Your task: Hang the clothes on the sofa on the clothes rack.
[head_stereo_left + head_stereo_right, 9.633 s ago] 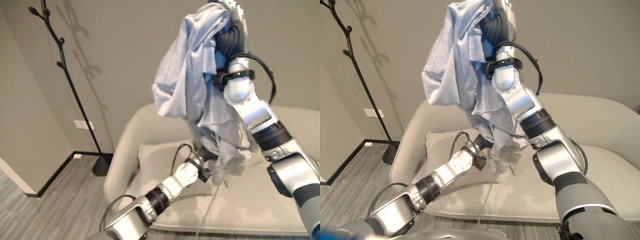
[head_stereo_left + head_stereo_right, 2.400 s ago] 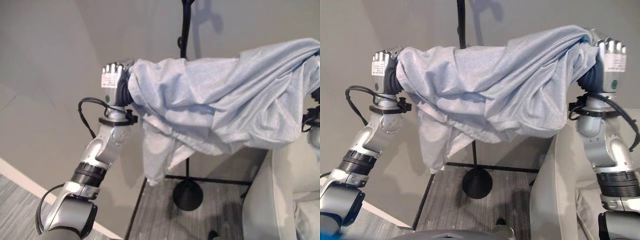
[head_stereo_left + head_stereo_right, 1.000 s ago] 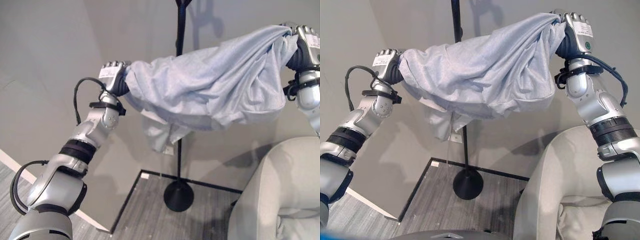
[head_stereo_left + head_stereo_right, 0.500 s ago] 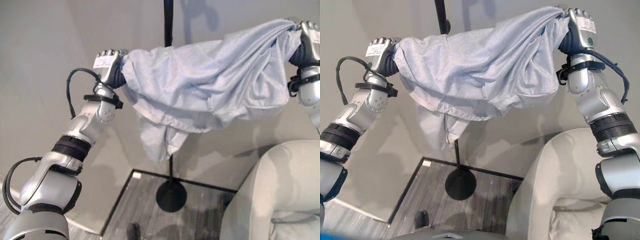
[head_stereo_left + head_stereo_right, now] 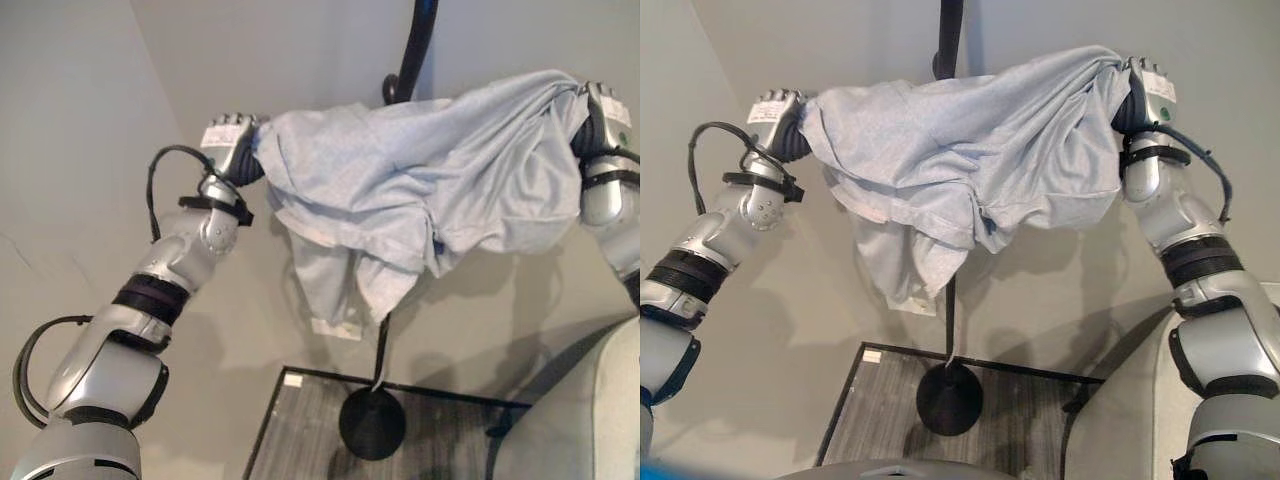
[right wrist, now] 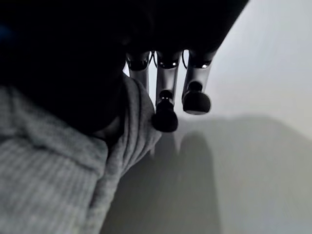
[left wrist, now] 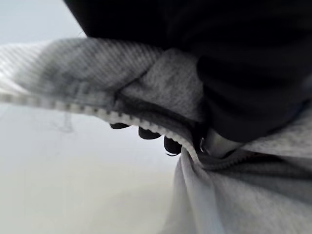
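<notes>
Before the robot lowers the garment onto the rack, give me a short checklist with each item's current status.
1. Left hand grips the grey garment: ok, fingers curl round the zipper edge in its wrist view.
2. Right hand grips the other end: ok, though its wrist view shows straight fingers with cloth draped beside them.
3. Garment is spread between the hands: ok.
4. Clothes rack pole stands behind the garment's middle: ok.
5. Garment is caught on a rack hook: cannot tell, cloth hides it.
6. Hanging sleeve clears the rack base: ok.
</notes>
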Controlling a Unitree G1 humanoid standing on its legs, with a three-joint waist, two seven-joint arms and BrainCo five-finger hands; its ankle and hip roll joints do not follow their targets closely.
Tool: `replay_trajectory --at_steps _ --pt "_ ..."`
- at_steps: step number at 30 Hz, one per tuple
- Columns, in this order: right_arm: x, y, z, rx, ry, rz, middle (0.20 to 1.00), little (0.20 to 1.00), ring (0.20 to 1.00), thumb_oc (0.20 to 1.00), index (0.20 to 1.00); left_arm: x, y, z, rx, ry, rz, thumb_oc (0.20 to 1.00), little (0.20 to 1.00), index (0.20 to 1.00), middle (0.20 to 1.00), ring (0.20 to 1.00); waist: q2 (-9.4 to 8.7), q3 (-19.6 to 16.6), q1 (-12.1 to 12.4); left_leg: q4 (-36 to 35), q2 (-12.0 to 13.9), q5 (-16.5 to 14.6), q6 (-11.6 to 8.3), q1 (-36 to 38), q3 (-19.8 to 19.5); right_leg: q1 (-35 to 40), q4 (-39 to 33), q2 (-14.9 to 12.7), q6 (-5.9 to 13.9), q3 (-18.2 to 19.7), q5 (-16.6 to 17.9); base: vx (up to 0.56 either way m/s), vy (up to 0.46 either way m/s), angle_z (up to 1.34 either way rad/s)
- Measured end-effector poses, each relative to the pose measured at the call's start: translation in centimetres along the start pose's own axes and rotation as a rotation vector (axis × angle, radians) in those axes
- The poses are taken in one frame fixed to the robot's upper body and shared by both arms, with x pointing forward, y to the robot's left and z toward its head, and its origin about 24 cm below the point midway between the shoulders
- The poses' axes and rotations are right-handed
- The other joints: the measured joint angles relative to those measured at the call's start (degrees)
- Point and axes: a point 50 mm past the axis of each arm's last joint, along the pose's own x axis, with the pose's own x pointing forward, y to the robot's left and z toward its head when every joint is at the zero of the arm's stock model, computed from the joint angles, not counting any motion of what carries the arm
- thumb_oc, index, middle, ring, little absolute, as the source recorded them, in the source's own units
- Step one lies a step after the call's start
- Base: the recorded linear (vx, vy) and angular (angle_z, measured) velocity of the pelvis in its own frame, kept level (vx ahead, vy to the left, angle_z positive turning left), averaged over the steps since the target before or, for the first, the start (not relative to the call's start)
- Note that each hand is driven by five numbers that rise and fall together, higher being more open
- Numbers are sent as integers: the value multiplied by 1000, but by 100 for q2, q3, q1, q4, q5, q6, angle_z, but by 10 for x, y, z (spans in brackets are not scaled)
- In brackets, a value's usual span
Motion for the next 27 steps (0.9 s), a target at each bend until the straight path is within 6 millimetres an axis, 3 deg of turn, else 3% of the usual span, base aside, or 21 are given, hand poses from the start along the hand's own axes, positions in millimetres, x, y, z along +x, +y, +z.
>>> replay_trajectory --at_steps 1,6,13,18,20,21,24,25,26,27 --pt "-16 20 -10 17 43 76 200 200 200 200 200 -17 -17 -1 -33 23 -54 200 200 200 200 200 42 -41 -10 0 55 -26 -39 -73 -15 -104 25 58 5 1 -5 -30 -17 0" --pt "-91 76 -44 82 209 292 200 200 200 200 200 -70 -60 18 -238 66 -162 200 200 200 200 200 67 -57 -14 211 164 -119 -174 -443 -42 -483 254 94 -79 18 -70 -19 -24 0" --pt "-124 92 -41 158 237 327 200 200 200 200 200 -107 -84 25 -396 196 -173 200 200 200 200 200 65 -19 -31 273 219 -114 -166 -437 -31 -479 300 123 -101 15 -65 -10 -54 -2" --pt "-158 129 -26 281 317 387 200 200 200 200 200 -134 -114 44 -599 339 -197 200 200 200 200 200 35 85 -15 284 250 -119 -173 -285 -62 -265 199 166 -127 -20 -56 -8 -54 2" --pt "-166 142 -16 359 374 354 200 200 200 200 200 -136 -124 54 -809 483 -130 457 457 457 457 457 5 114 -26 324 258 -122 -177 -230 -84 -170 156 176 -95 -44 -28 -24 -26 5" --pt "-169 149 -11 379 382 366 200 200 200 200 200 -140 -130 58 -862 524 -132 1000 1000 1000 1000 1000 3 116 -26 330 269 -124 -180 -235 -85 -173 148 187 -102 -42 -24 -31 -34 1" --pt "-183 167 3 480 451 386 200 200 200 200 200 -164 -148 60 -1087 764 -127 1000 1000 1000 1000 1000 23 188 -45 352 304 -110 -178 -236 -95 -154 121 226 -123 -50 -5 -40 -36 1" --pt "-194 177 13 541 489 407 470 470 470 470 470 -183 -157 62 -1186 873 -144 1000 1000 1000 1000 1000 27 204 -49 352 304 -113 -180 -218 -103 -95 96 228 -124 -63 -6 0 0 0" --pt "-197 181 17 563 497 420 834 834 834 834 834 -190 -160 65 -1214 899 -172 1000 1000 1000 1000 1000 29 224 -55 352 305 -113 -180 -209 -105 -97 92 230 -124 -63 -6 -38 -21 3" --pt "-201 188 27 629 525 434 1000 1000 1000 1000 1000 -202 -167 71 -1268 949 -216 1000 1000 1000 1000 1000 64 281 -41 352 313 -111 -179 -205 -105 -93 91 236 -130 -65 -2 0 0 0"
